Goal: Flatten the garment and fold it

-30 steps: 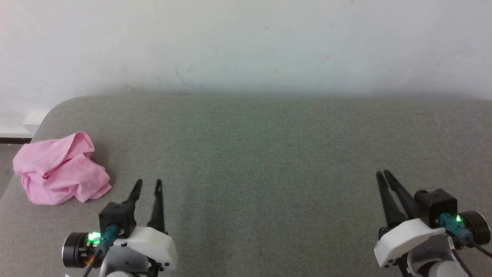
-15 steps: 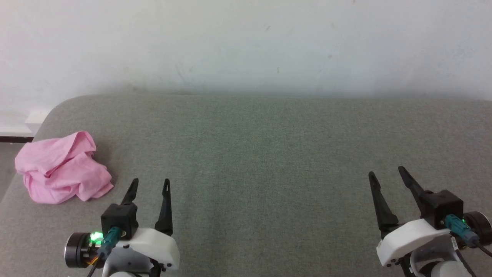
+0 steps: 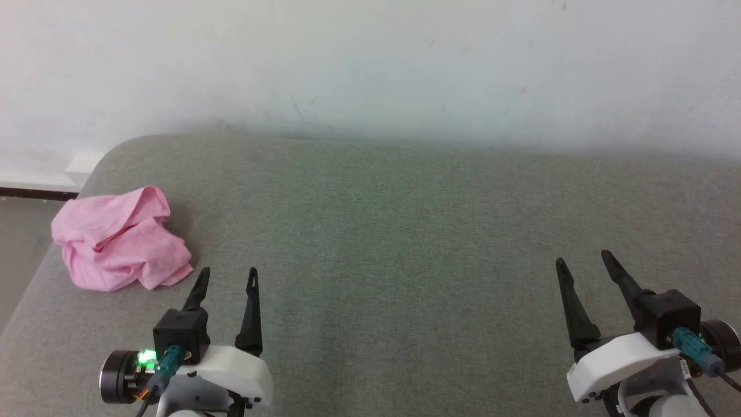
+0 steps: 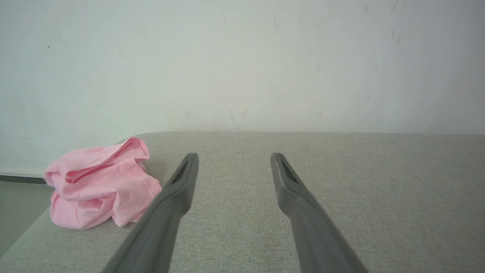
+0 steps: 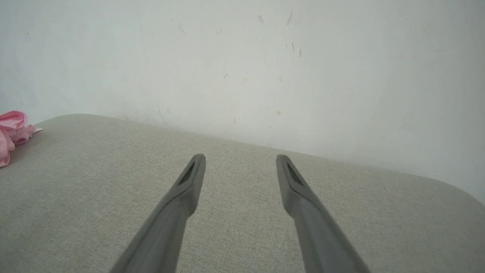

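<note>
We see the pink garment (image 3: 121,240) crumpled in a heap near the left edge of the grey fabric-covered surface (image 3: 393,231). Our left pincer (image 3: 227,272) hangs just beside it, jaws spread, empty; our right pincer (image 3: 583,258), well apart, is likewise spread and empty

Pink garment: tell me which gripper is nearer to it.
Left. The left gripper is just right of the garment, not touching; the right gripper is far off across the grey surface.
</note>
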`<state>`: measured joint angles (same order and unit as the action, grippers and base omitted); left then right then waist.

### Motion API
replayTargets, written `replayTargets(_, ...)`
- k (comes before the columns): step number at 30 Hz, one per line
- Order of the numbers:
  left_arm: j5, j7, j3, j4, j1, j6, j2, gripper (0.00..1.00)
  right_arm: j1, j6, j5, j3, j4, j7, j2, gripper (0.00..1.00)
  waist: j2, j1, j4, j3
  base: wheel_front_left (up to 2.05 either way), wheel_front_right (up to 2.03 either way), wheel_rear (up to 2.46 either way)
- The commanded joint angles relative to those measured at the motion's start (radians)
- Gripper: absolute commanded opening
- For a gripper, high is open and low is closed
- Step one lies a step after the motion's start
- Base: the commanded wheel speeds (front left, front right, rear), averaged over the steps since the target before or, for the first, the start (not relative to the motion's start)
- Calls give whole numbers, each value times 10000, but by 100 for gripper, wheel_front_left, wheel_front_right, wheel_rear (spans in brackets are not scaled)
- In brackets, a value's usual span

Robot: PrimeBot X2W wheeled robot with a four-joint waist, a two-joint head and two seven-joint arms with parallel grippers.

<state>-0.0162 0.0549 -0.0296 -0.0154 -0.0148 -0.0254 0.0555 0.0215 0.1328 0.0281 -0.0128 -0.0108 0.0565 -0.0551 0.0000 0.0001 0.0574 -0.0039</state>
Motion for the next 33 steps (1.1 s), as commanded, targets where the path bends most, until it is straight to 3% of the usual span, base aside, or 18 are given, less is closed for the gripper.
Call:
replayTargets(1, -84, 123, -17, -14, -141, -80, -12, 100, 81, -5, 41, 42, 17, 109, 14, 100, 0, 0, 189, -26, 0, 0, 0)
replayTargets(33, -138, 790, -97, -28, -475, -158, -4, 100, 311, -11, 316, 257, -169, 776, 26, 100, 0, 0, 2483, -265, 0, 0, 0)
